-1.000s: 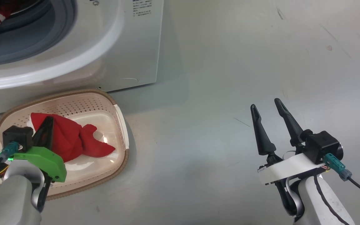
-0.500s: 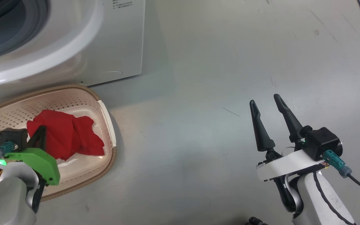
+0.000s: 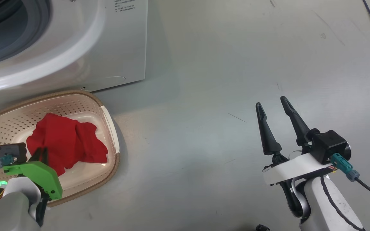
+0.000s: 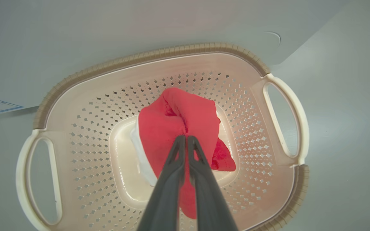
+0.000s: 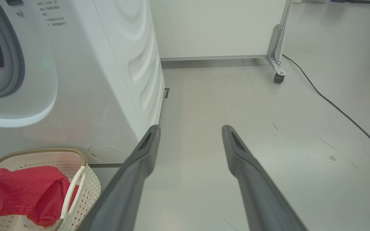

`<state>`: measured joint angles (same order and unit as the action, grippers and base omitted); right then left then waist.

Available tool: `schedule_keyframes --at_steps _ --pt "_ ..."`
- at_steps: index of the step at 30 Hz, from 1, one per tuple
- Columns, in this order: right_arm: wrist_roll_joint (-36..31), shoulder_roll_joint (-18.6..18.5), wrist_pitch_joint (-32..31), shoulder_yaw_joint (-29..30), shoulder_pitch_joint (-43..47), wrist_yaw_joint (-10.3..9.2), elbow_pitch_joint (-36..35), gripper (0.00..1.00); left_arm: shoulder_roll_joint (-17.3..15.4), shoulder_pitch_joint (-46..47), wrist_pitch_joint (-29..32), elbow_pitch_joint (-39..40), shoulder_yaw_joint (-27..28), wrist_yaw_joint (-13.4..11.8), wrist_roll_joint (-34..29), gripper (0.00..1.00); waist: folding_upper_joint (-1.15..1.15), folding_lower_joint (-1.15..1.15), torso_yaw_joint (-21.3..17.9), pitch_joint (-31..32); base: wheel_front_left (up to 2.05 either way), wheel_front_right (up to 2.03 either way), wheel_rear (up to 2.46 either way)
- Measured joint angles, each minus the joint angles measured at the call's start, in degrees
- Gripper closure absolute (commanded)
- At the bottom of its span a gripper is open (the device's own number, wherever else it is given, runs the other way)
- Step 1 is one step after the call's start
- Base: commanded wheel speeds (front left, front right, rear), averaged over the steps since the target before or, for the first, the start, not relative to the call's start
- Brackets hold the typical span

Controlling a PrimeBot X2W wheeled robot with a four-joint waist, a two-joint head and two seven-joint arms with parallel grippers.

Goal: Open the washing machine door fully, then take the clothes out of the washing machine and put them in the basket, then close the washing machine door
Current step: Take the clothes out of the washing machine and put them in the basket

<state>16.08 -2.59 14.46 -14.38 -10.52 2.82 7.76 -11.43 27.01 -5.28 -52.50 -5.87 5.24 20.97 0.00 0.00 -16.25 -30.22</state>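
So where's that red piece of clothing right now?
The red garment lies in the cream basket on the floor in front of the washing machine, at the head view's lower left, with the left hand at it.

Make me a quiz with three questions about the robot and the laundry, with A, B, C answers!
1. Where is the red cloth?
A on a chair; B in the basket; C on a shelf.

2. What colour is the basket's rim?
A blue; B black; C brown.

3. How are the right gripper's fingers?
A spread apart, holding nothing; B pinching a sock; C gripping a cup.

Answers:
1 B, it lies inside the basket's holed walls.
2 C, a brown woven-look band runs round the top.
3 A, nothing sits between the two fingers.
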Motion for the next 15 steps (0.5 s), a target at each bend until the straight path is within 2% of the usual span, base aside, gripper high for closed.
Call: schedule_keyframes --at_steps 9,15 --pt "0.0 0.0 -0.01 0.09 0.01 -0.02 0.18 0.0 0.13 1.26 -0.42 -2.35 -0.26 -0.34 0.27 0.0 0.0 0.0 0.54 1.64 0.0 0.0 0.0" --pt "0.0 0.0 -0.01 0.55 0.01 -0.03 0.22 0.0 1.37 2.43 -2.41 -2.63 -0.69 -0.14 0.27 0.0 0.0 0.0 1.45 2.86 0.0 0.0 0.0"
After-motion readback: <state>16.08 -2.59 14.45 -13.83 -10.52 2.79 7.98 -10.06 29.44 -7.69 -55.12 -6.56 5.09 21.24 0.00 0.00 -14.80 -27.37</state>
